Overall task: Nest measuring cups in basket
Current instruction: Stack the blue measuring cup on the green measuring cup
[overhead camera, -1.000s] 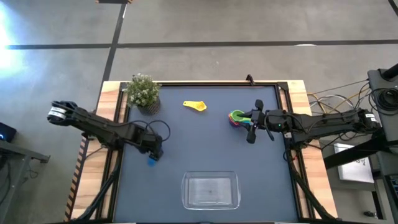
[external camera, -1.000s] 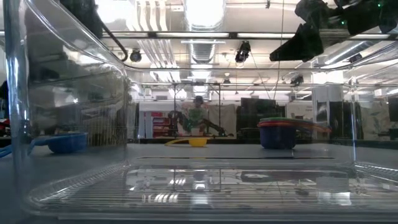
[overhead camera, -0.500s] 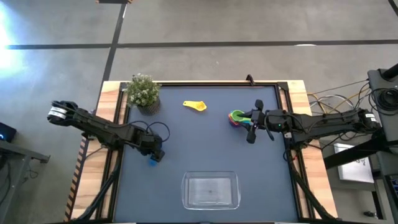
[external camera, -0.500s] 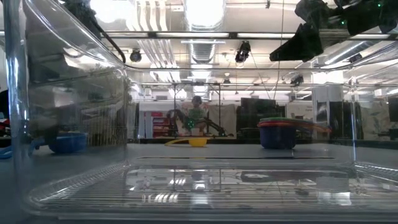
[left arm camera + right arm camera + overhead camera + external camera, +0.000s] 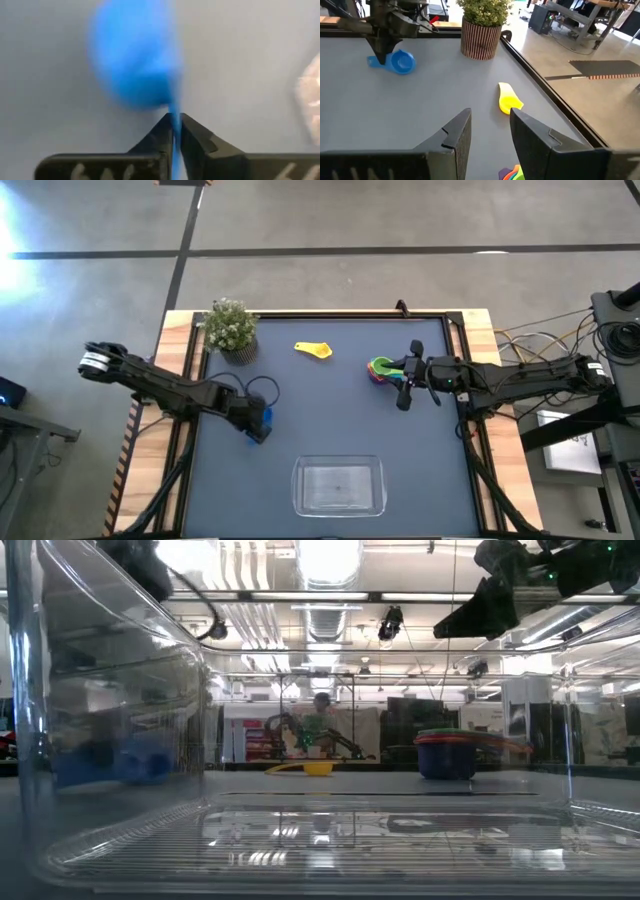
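Down on the left half of the dark matte table (image 5: 330,420), the left gripper (image 5: 256,423) is clamped on the thin flat handle of the blue measuring cup (image 5: 263,418); its wrist view shows the two dark fingers pinched together on that handle edge, with the round blue bowl (image 5: 134,60) beyond them. From the right wrist view the cup (image 5: 401,62) sits tipped on its side, its open mouth showing, close above the table. The clear basket (image 5: 339,485), a smooth see-through tray with rounded corners, lies at the near middle edge, well apart from the cup. A yellow cup (image 5: 315,350) lies alone toward the far side, near the small potted plant (image 5: 231,328) in its ribbed pot. The remaining cups stand nested in a colourful stack (image 5: 381,369) just beside the right gripper (image 5: 403,383), whose fingers are apart and hold nothing
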Available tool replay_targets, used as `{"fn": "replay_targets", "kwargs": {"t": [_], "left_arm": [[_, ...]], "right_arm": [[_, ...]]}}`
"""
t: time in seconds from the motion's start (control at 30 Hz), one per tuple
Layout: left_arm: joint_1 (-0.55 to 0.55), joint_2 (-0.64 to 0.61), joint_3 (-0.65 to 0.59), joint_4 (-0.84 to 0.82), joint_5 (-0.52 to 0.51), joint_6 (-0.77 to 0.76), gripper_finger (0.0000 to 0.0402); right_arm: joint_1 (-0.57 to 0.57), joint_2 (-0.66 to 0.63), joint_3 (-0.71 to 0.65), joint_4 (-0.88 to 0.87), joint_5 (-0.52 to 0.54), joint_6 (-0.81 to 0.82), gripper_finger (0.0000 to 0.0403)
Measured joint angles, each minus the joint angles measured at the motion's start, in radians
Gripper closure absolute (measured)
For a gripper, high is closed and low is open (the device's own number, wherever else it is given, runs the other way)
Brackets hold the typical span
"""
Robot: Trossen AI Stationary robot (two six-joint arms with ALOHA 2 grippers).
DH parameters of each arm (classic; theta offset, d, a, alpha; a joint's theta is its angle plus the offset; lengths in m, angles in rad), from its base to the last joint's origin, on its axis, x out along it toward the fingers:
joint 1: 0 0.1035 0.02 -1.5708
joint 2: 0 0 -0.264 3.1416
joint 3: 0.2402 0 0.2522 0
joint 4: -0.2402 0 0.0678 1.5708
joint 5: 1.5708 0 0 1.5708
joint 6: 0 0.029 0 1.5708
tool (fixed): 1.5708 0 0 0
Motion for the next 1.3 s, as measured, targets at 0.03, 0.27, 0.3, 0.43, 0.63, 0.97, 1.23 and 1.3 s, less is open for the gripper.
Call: {"fn": "replay_targets", "kwargs": {"t": [0.03,0.27,0.3,0.43,0.63,0.97,1.23,1.3], "left_arm": [[0.001,-0.003,0.007,0.013,-0.01,0.016,0.0394],[0.023,-0.015,0.153,-0.013,-0.177,0.195,0.04],[0.031,-0.016,0.18,-0.018,-0.2,0.229,0.04],[0.061,-0.016,0.282,-0.022,-0.315,0.382,0.0401],[0.101,-0.016,0.365,0.165,-0.456,0.626,0.0401],[0.226,0.002,0.312,0.648,-0.252,0.815,0.0401],[0.284,0.113,0.31,0.881,-0.134,0.842,0.0401],[0.293,0.146,0.309,0.941,-0.106,0.842,0.0401]], "right_arm": [[0.0,0.0,0.0,0.0,0.0,0.0,0.028],[0.0,0.0,0.0,0.059,0.0,-0.001,0.028],[0.0,0.0,0.0,0.067,0.0,-0.001,0.028],[0.0,0.0,0.001,0.103,-0.001,0.005,0.028],[0.0,0.016,-0.02,0.261,-0.132,0.05,0.028],[-0.001,0.1,-0.093,0.575,-0.25,0.1,0.028],[-0.013,0.225,-0.128,0.832,-0.287,0.158,0.028],[-0.028,0.264,-0.121,0.864,-0.322,0.178,0.028]]}}
